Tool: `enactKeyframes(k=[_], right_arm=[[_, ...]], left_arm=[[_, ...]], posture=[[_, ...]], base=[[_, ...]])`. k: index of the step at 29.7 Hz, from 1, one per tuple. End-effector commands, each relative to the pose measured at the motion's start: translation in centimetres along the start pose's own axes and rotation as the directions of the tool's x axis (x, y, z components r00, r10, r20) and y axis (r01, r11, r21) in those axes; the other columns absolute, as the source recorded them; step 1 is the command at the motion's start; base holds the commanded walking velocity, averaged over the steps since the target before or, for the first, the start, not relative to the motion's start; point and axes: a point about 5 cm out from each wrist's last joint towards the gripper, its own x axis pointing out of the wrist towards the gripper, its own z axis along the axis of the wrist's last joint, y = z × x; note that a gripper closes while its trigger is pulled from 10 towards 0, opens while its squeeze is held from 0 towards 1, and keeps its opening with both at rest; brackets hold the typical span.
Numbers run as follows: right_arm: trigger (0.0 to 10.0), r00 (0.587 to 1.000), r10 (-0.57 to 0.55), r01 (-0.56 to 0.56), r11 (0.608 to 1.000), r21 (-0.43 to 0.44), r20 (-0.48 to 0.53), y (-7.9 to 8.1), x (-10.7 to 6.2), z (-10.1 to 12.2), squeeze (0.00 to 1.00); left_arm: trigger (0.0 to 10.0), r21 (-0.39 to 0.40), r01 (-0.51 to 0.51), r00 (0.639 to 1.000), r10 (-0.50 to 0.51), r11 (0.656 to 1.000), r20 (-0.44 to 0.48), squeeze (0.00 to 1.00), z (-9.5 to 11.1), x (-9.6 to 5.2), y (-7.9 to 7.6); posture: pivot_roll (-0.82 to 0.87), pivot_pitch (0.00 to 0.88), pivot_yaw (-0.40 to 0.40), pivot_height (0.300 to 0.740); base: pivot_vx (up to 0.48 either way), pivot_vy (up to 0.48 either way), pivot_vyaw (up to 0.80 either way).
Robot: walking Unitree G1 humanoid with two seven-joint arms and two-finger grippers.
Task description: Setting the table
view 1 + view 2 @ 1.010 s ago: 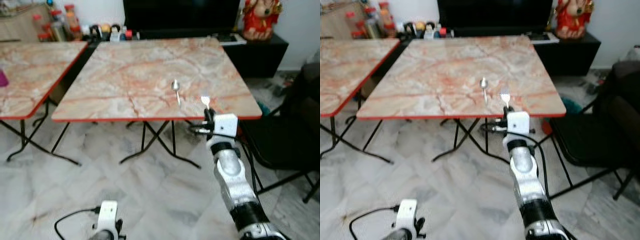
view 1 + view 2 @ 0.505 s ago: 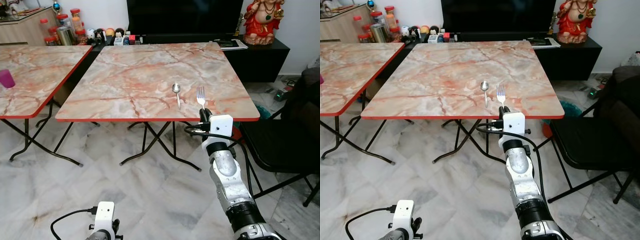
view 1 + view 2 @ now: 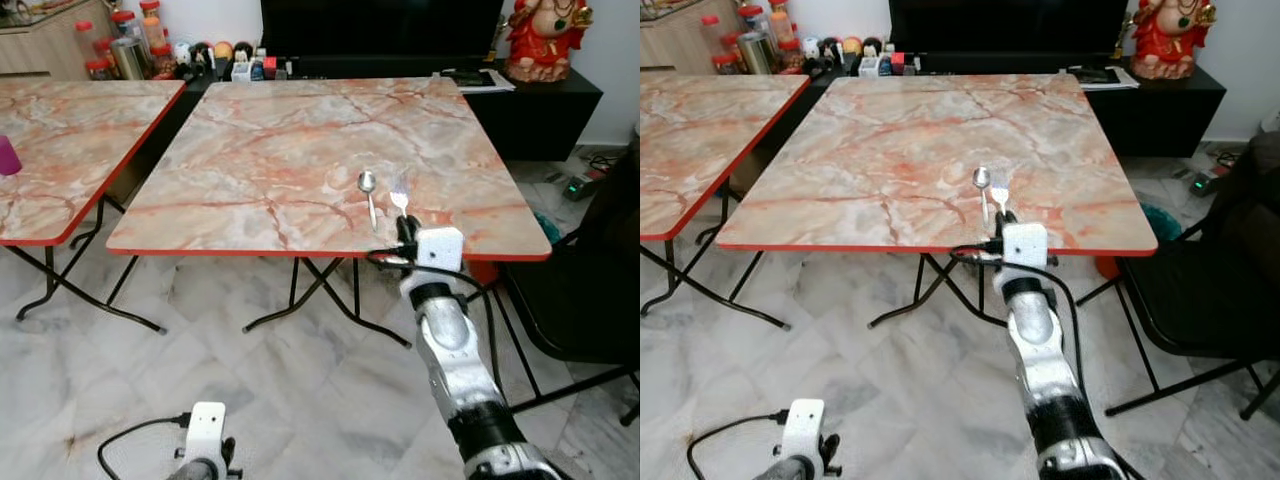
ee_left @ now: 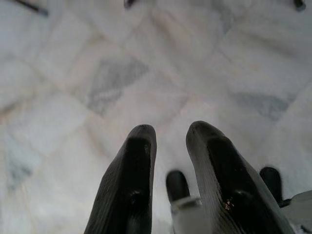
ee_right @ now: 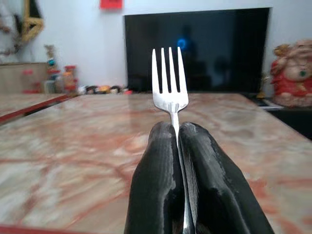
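Right gripper point(image 3: 404, 226) at the table's point(image 3: 300, 150) near edge, fingers pinching a fork point(image 5: 169, 80) (tines forward), just beside the spoon point(image 3: 369, 192). Left gripper point(image 4: 168, 134) slightly parted over the floor.

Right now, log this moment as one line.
right gripper: shut on fork, tines up at table front edge | spoon: on table | left gripper: idle
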Motion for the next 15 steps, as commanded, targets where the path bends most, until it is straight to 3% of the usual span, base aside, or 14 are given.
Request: enactKeyframes(k=[1, 15], right_arm=[[10.0, 1.000, -0.016, 0.016, 1.000, 0.005, -0.003, -0.52, 0.01, 0.01, 0.00], [10.0, 1.000, -0.020, 0.020, 1.000, 0.005, -0.008, -0.51, 0.03, -0.05, 0.00]], left_arm=[[10.0, -0.008, 0.008, 1.000, -0.008, 1.000, -0.002, 0.00, 0.01, 0.06, -0.56], [10.0, -0.007, 0.011, 1.000, -0.011, 1.000, -0.003, 0.00, 0.07, 0.09, -0.59]], posture=[[-0.03, 0.000, 0.040, 0.740], [-0.03, 0.000, 0.039, 0.740]], base=[[0.322, 0.000, 0.00], [0.326, 0.000, 0.00]])
